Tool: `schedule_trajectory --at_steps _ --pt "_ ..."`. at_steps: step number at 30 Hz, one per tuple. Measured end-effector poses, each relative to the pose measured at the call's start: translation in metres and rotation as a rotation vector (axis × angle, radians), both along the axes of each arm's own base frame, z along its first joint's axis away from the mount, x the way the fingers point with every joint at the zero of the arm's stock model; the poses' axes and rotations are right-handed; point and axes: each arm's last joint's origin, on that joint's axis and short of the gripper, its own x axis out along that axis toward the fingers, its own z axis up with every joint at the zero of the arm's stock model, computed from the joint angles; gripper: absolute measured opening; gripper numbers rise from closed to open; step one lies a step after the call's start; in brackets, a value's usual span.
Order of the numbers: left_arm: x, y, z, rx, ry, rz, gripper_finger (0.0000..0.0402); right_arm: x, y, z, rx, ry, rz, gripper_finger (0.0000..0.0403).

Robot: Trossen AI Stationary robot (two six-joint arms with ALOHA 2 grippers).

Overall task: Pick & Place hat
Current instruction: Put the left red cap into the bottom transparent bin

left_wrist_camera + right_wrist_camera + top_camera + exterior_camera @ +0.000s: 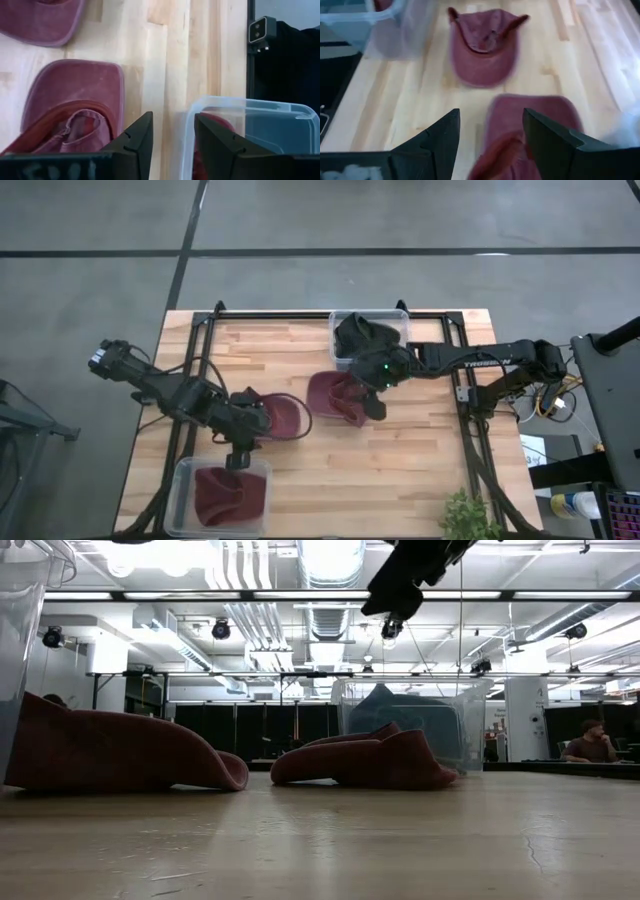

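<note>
Two maroon caps lie flat on the wooden table. One cap (278,416) (75,107) is beside my left gripper (240,452) (172,142), which is open and hovers over bare wood between that cap and a clear bin (220,495) (250,125). The other cap (338,396) (532,125) lies under my right gripper (376,402) (492,137), which is open above it and touches nothing. The low view shows both caps (120,752) (368,762) resting on their brims and crowns.
The near clear bin holds another maroon cap (222,492). A second clear bin (370,335) (410,718) at the far edge holds dark caps. A black metal frame (470,395) runs around the table. A small green plant (468,518) stands at the near right corner.
</note>
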Motion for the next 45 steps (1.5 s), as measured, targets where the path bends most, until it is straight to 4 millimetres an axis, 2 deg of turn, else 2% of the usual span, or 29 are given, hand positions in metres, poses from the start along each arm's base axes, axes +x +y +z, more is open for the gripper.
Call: schedule_trajectory --at_steps 7,15,21,25,29,34,41,45 --pt "0.005 0.012 0.0 0.015 -0.005 0.025 0.0135 0.005 0.025 -0.021 -0.043 -0.141 0.113 0.021" --pt "0.007 0.015 0.0 0.012 -0.004 0.038 0.0135 0.004 0.04 -0.05 -0.046 -0.32 0.134 0.021" --pt "0.006 0.016 0.0 0.033 -0.01 0.015 0.0135 0.014 0.047 -0.073 -0.067 -0.329 0.111 0.021" --pt "0.007 0.017 0.0 0.059 -0.022 0.014 0.0135 0.032 0.051 -0.09 -0.054 -0.312 0.106 0.021" --pt "0.007 0.017 0.0 0.06 -0.021 0.019 0.0135 0.058 0.055 -0.103 -0.045 -0.273 0.101 0.021" --pt "0.004 0.018 -0.001 0.053 0.014 0.03 0.0135 0.086 0.06 -0.111 -0.056 -0.246 0.114 0.0209" --pt "-0.001 0.02 -0.004 0.058 0.081 0.05 0.0135 0.107 0.062 -0.109 -0.091 -0.136 0.119 0.0196" --pt "-0.002 0.02 -0.004 0.061 0.087 0.048 0.0135 0.117 0.064 -0.119 -0.103 -0.112 0.12 0.0187"
